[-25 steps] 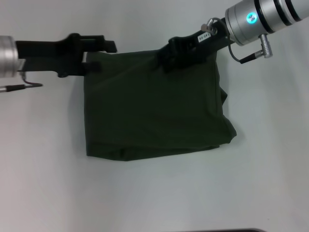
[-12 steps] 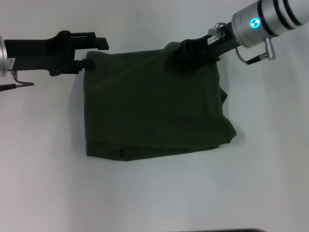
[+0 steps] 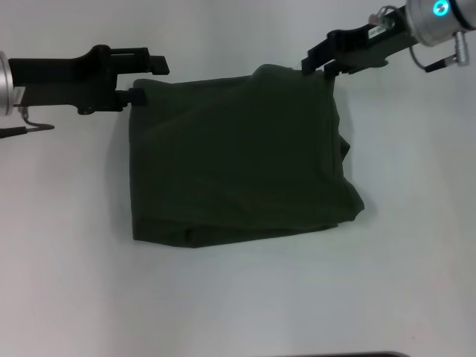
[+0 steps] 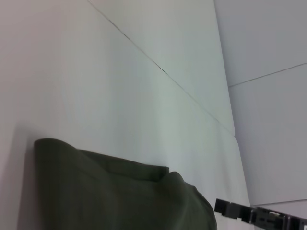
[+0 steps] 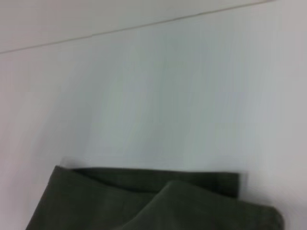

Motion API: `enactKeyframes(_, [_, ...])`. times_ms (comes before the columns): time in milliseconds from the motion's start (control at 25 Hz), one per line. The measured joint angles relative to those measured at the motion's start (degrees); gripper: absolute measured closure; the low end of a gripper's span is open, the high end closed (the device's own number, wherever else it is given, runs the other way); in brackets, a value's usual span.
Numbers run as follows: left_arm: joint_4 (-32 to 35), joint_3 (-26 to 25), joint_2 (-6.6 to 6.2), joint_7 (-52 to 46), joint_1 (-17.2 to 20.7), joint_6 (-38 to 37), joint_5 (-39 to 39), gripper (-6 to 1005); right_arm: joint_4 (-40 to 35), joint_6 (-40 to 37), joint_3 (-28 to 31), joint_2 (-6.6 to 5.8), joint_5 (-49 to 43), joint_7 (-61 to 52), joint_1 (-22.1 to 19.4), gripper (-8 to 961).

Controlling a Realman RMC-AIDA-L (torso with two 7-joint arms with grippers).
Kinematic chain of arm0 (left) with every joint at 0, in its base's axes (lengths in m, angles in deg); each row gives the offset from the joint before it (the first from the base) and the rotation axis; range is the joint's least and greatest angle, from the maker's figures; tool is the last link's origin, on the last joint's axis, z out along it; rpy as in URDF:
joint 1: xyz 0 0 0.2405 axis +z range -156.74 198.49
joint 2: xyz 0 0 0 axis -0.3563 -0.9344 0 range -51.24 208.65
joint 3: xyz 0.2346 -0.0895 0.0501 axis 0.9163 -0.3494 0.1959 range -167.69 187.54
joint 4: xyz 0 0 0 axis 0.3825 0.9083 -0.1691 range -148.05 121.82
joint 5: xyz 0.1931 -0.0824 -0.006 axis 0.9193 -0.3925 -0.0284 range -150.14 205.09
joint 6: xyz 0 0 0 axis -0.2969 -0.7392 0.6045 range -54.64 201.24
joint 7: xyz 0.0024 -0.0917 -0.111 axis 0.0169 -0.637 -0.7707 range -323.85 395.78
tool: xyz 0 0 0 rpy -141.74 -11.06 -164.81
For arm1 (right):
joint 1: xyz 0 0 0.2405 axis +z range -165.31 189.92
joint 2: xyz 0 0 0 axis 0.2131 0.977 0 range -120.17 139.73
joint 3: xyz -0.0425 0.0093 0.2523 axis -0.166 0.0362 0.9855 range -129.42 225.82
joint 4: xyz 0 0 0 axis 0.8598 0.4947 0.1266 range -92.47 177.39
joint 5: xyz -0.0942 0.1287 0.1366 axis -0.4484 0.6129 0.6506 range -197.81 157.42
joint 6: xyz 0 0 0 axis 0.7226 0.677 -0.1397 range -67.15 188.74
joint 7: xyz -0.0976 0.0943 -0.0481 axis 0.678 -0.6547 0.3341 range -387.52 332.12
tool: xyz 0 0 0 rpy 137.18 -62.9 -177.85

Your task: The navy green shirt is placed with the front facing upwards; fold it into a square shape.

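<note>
The shirt (image 3: 238,160) is laid in the middle of the head view as a roughly square, folded block with plain green cloth uppermost. Its left edge is straight; its lower edge is slightly rumpled, and at the lower right a loose layer bulges outward past the square. The upper edge is seen in both wrist views as stacked folded layers (image 5: 158,201) lying flat on the white bench (image 3: 238,297).

The left gripper (image 3: 141,78) is placed at the shirt's upper left corner, its fingers spread apart, the lower one hovering above the cloth edge. The right gripper (image 3: 321,62) is held at the upper right corner, also released. Bare bench surface is seen on all sides of the shirt.
</note>
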Motion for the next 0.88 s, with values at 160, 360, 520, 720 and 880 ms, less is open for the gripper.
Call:
enactKeyframes(160, [0.0,0.1,0.07,0.0,-0.1,0.1,0.0,237,-1.8,-2.2,2.8,-0.12,1.7,0.5,-0.7,467])
enactKeyframes(360, [-0.2,0.3,-0.06,0.1,0.0,-0.5,0.1,237,-1.4,-5.5,3.8,0.98,4.3,2.8,-1.1,467])
enactKeyframes(520, [-0.3,1.6,-0.03,0.4,-0.1,-3.0,0.4,237,-0.7,-5.3,2.7,2.33,3.8,3.1,-1.2,467])
enactKeyframes(720, [-0.1,6.2,0.75,0.0,-0.8,-6.3,0.5,238,-0.6,-6.5,2.6,2.07,3.9,3.3,-1.0,467])
enactKeyframes(880, [-0.5,8.5,1.53,-1.2,-0.8,-1.1,2.9,238,-0.8,-7.1,2.7,1.87,4.1,3.3,-1.2,468])
